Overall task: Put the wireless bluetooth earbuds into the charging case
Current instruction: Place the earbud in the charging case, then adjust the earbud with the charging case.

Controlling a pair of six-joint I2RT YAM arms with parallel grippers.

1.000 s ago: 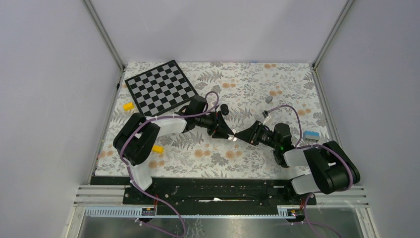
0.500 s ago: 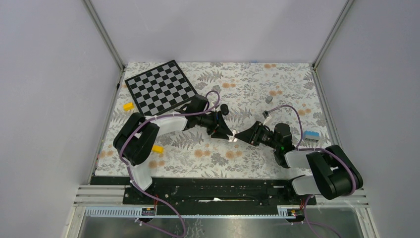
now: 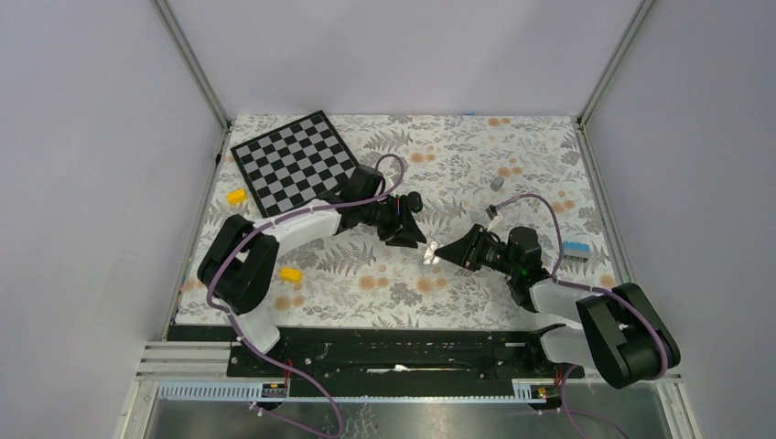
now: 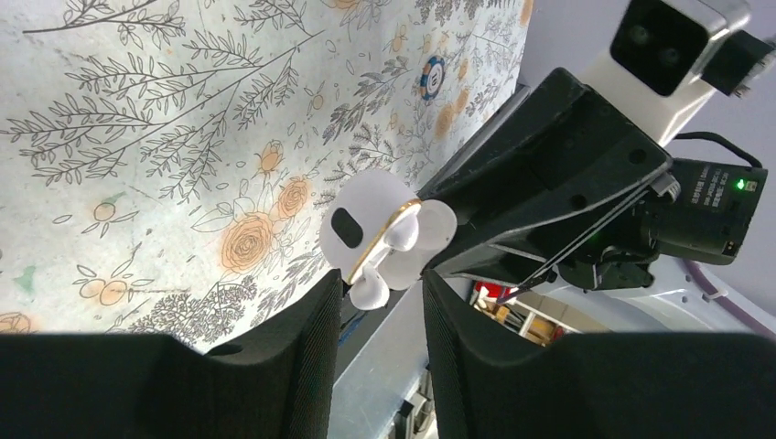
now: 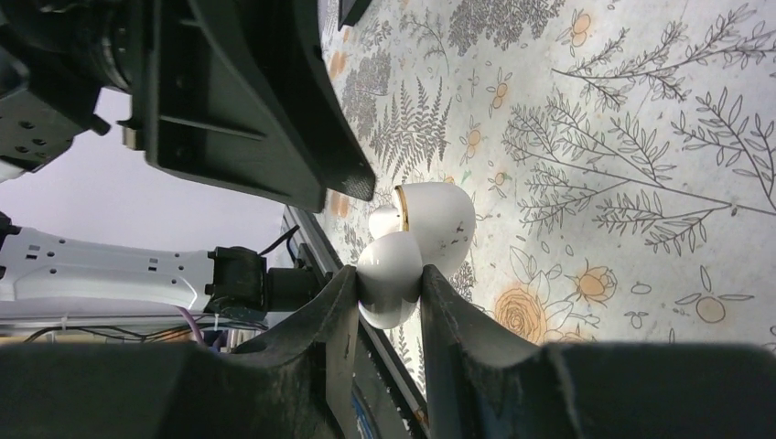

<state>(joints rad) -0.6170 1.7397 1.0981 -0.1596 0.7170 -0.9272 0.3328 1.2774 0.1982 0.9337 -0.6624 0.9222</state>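
Observation:
My right gripper (image 5: 386,274) is shut on one half of the white charging case (image 5: 392,283), held above the floral table. The case's lid (image 5: 437,218) with its gold rim hangs open. In the left wrist view the open case (image 4: 366,215) faces me. One white earbud (image 4: 404,236) sits in it and a second earbud (image 4: 371,289) sits there too, beyond the empty tips of my left gripper (image 4: 380,279). Those jaws stand apart, with a gap showing beside that bud. From above, both grippers (image 3: 419,243) (image 3: 446,251) meet at the case (image 3: 431,256) mid-table.
A checkerboard (image 3: 297,163) lies at the back left. Yellow blocks (image 3: 237,196) (image 3: 291,273) sit near the left edge and a blue block (image 3: 575,248) at the right. A small grey piece (image 3: 497,183) lies behind the right arm.
The left arm's elbow has swung left and its wrist has drawn back a little. The right gripper has barely moved, still holding the case.

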